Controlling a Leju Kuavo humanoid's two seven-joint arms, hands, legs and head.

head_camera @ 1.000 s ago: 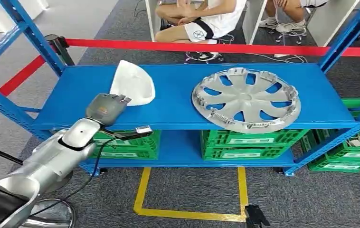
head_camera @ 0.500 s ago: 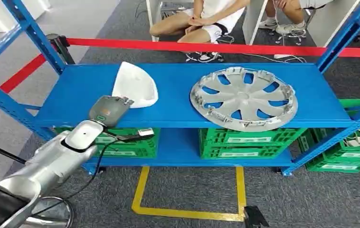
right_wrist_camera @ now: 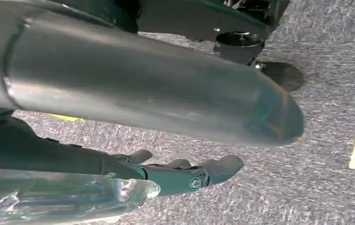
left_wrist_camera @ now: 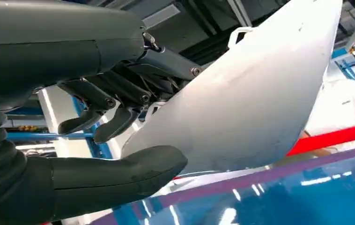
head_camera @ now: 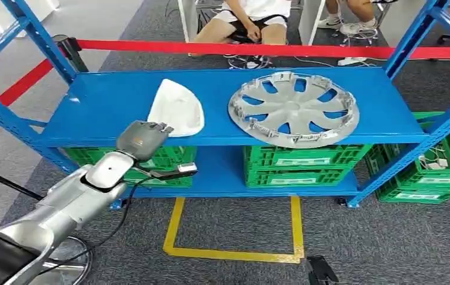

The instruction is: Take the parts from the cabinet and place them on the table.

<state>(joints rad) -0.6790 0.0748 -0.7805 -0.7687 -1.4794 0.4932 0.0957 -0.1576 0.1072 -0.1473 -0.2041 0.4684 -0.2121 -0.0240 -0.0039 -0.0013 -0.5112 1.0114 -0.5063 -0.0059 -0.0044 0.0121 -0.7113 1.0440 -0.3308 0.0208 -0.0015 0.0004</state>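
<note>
Above the blue metal shelf point(head_camera: 92, 104) of the cabinet, upper level, the left hand holds a smooth white curved shell point(head_camera: 177, 108) with a pointed far end, and to its right on the shelf lies a silver-grey wheel cover point(head_camera: 294, 109), round, spoked, with clipped rim tabs. The left hand point(head_camera: 141, 140) sits at the shelf's front edge, fingertips at the shell's near edge. The left wrist view adds detail: dark fingers point(left_wrist_camera: 119, 101) spread over the shell point(left_wrist_camera: 255, 93), the thick grey thumb point(left_wrist_camera: 119, 173) beneath it. The right hand point(right_wrist_camera: 185, 176) hangs over grey carpet point(right_wrist_camera: 325, 122), fingers loosely extended, holding nothing. Green slatted crates point(head_camera: 300, 166) on the lower shelf carry white labels, unreadable.
</note>
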